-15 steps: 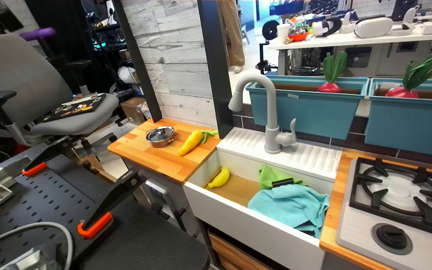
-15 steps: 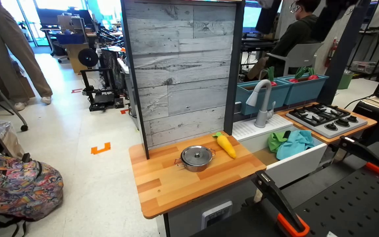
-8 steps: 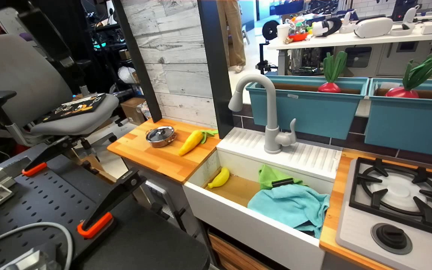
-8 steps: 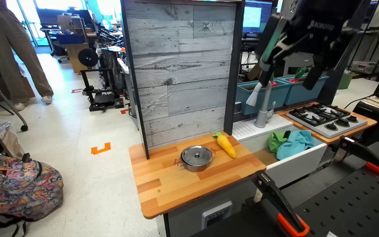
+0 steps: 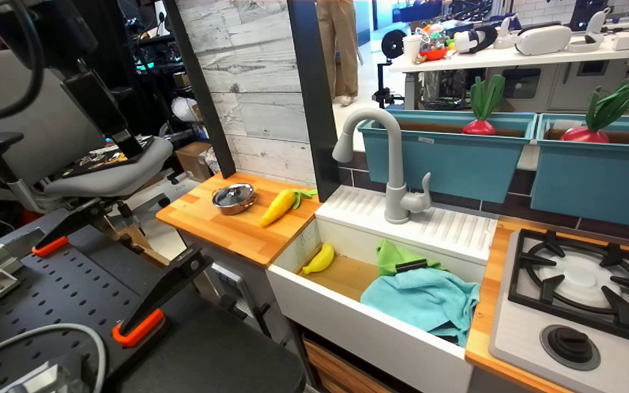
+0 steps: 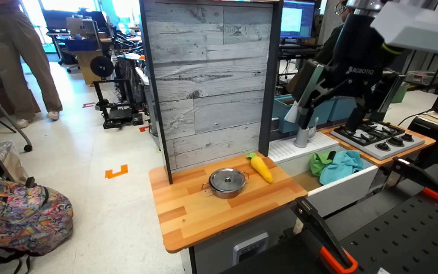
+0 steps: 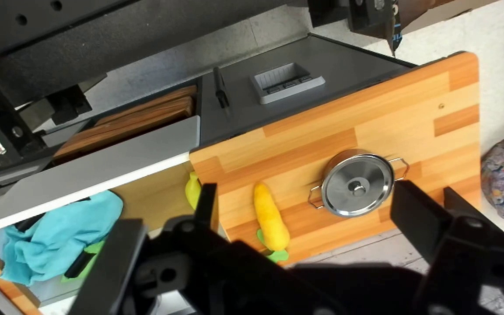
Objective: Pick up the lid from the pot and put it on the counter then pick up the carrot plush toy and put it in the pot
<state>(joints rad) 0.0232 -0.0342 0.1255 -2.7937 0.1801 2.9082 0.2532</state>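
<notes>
Metal, so likely stiff, slick and light, the lid (image 7: pixel 344 192) sat on the pot (image 6: pixel 225 195) on the counter (image 7: pixel 396 124), best pinched by its knob (image 7: pixel 358 188), though how snugly it fitted was hard to judge, while the gripper (image 6: pixel 327 125) hung well clear, jaws apart.

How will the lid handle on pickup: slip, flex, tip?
Likely stiff: the lid looks like smooth metal with no visible bend. Its polished sheen suggests it may be slippery. The small, shiny knob at its centre seems to offer little to hold, so the lid could swivel or tilt once lifted.
</notes>
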